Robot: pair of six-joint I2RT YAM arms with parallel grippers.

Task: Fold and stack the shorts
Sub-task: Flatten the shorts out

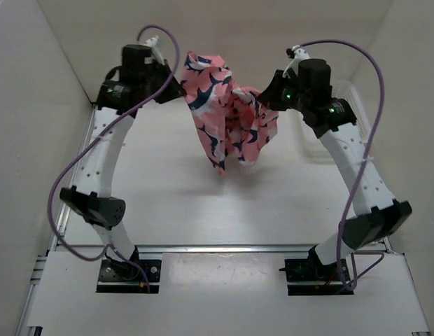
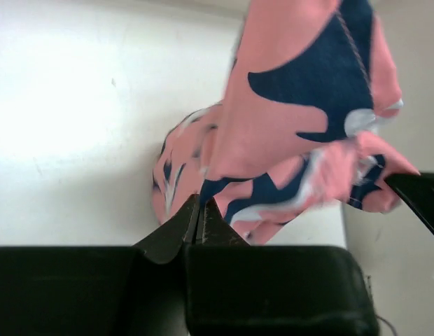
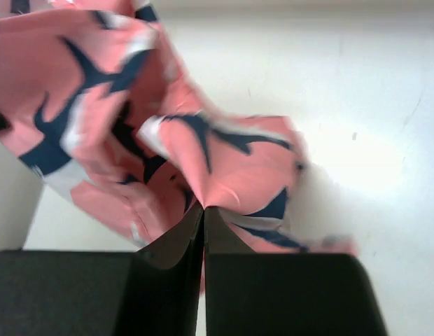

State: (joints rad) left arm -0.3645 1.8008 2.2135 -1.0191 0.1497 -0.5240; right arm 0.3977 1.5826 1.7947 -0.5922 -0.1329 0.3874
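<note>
Both arms stand up from near-edge bases, elbows out, wrists turned inward over the table [image 1: 168, 199]. L gripper [image 2: 198, 204] and R gripper [image 3: 204, 208] are each clenched on the shorts [image 1: 227, 115], at approx. opposite edges. Shorts hang bunched betw. them, long axis L-R, neither arm nearer; lower end prob. clear of surface.

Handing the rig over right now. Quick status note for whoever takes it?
Left gripper: shut on the shorts, pinching the fabric at its fingertips.
Right gripper: shut on the shorts too, at another spot.
Shorts: bunched up, hanging between the two grippers over the far part of the table. I can't tell if the lowest fold touches it.
Done: both grasps made.
Left: spread the shorts flat, fold, stack. No fold visible yet.
</note>
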